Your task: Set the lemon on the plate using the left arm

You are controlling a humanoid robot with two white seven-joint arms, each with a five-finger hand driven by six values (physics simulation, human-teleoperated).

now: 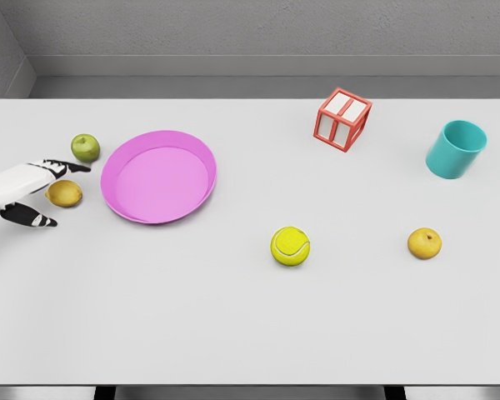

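lemon from the fingers: we are seeing the lemon (pixel 64 193) lying on the bench (pixel 250 317) between the tips of our left hand (pixel 21 193); it is sitting in the gap between the upper fingers (pixel 67 167) and the lower dark-tipped thumb (pixel 33 219); whether anything is touching it yet we cannot tell
state of the fingers: we are holding them spread apart and released, gripping nothing; the lemon is lying at the mouth of that opening, not yet enclosed
long axis: the lemon is looking nearly round from the head view, slightly wider than tall, so we are judging its long axis as running roughly along the line of our reach; the difference is small
nearer hand: the left hand is the only one showing; the right arm is not in view; the left is right beside the lemon, as the task is asking
plate from the fingers: the pink plate (pixel 117 200) is lying just past the lemon, farther out along the same direction; we are judging the carry as short
counts: one lemon; one plate; one green apple (pixel 85 147) just above the fingertips; one tennis ball (pixel 290 246); one orange-yellow fruit (pixel 424 242); one red-framed cube (pixel 342 119); one teal cup (pixel 456 148); the last four are lying well apart from the fingers
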